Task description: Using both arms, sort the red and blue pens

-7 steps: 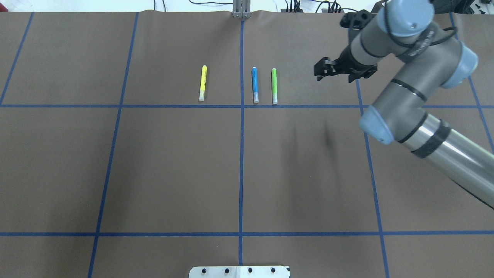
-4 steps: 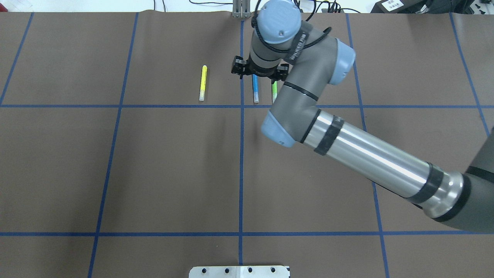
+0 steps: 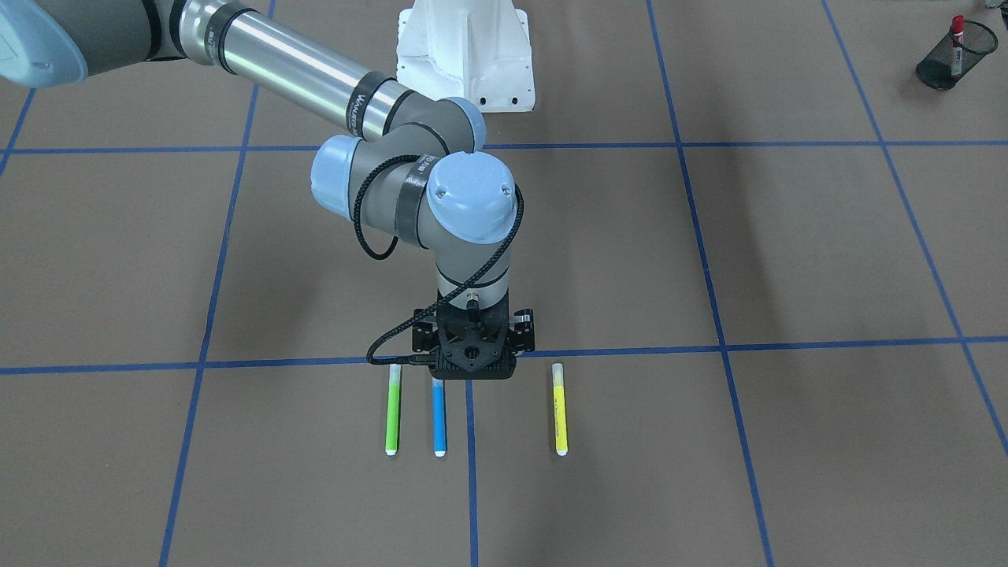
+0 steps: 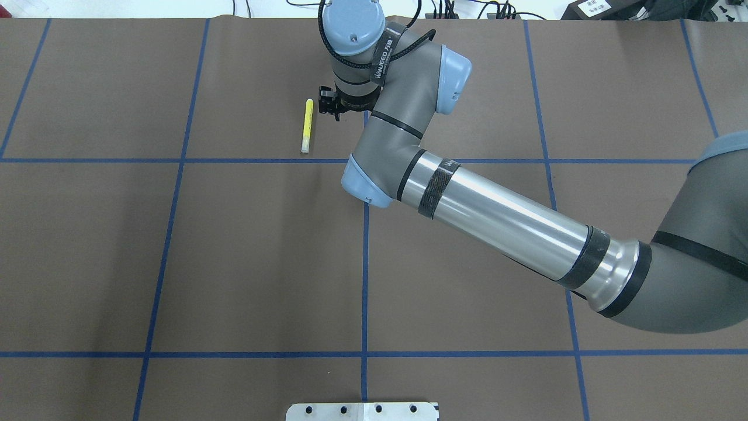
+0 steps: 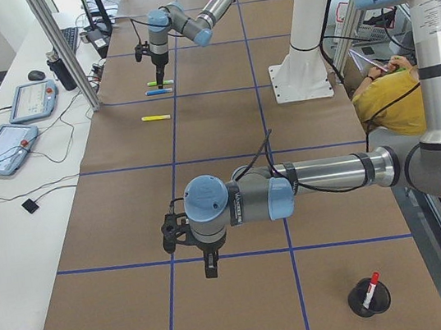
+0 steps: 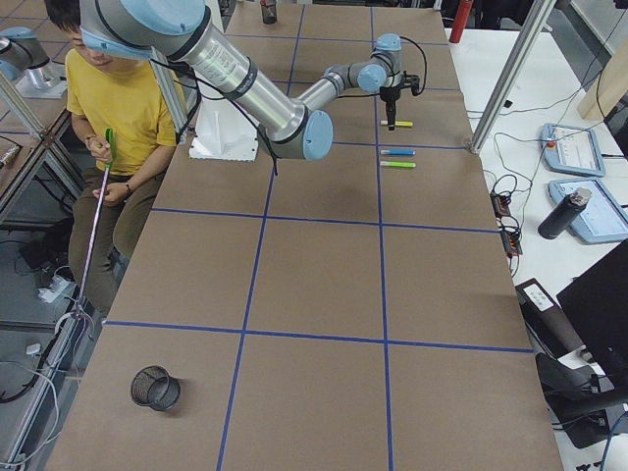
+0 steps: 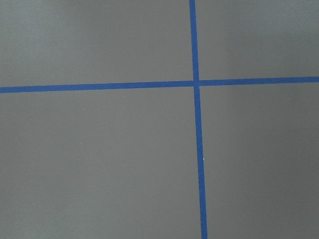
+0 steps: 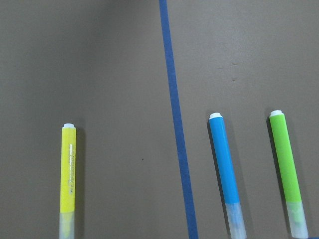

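The sky-blue pen lies flat between a lime-green pen and a yellow pen. In the overhead view my right arm hides the blue pen. My right gripper hangs above the tape line, over the capped ends, between the blue and yellow pens. I cannot tell whether it is open. The red marker stands in a black mesh cup. My left gripper shows only in the exterior left view, over a tape crossing; its state cannot be told.
The white pedestal stands at the robot's side of the table. A second, empty mesh cup sits near the table's right end. A seated person in a yellow shirt is beside the table. Blue tape lines grid the brown mat.
My right arm has swept from the table's right side leftward over the green and blue pens. It now covers both in the overhead view, its gripper next to the yellow pen.
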You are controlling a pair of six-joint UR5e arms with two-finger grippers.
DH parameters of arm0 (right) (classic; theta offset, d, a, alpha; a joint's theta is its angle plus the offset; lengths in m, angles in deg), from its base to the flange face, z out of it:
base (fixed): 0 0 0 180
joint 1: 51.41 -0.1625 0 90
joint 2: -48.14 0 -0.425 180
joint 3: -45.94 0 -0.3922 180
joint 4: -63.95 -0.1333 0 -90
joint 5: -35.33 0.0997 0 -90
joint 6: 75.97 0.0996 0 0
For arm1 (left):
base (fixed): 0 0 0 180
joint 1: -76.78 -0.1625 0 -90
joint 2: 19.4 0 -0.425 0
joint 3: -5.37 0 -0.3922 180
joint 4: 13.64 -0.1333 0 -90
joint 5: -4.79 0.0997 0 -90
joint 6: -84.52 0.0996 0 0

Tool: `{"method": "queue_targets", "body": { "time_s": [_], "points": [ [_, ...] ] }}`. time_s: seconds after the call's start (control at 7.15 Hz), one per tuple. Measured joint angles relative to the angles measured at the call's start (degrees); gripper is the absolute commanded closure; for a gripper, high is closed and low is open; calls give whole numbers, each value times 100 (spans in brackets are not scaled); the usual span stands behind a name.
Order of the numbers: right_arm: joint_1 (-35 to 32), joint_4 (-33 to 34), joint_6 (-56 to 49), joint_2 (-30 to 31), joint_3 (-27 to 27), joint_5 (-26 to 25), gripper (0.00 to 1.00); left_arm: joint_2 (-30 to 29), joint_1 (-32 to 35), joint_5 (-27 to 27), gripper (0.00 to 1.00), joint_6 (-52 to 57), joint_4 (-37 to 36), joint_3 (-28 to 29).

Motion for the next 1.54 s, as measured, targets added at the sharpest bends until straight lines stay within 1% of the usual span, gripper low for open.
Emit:
{"method": "queue_targets", "body": {
  "time_s": [0.28,0.42,0.56,0.7,0.84,0.98,1.26,1.54],
  "points": [
    [-94,100,-588,151,-44,339,4,0,0,5,0,-2,61,10],
    [-108,105,-697,222,-69,400,9,0,0,9,0,-6,119,14],
    [-107,94,-693,253,-113,421,26,0,0,11,0,-8,153,13],
    [-98,-2,-648,270,-198,420,34,-2,0,10,0,-8,168,7],
    [-88,-263,-598,295,-359,407,35,-5,0,7,0,-7,173,-9],
    [-84,-535,-564,320,-534,396,38,-7,0,4,0,-4,177,-26],
    [-54,-749,-439,336,-689,377,56,-22,0,3,0,-1,180,-40],
    [16,-788,-319,333,-705,367,62,-64,0,3,0,0,177,-12]
  ]
}}
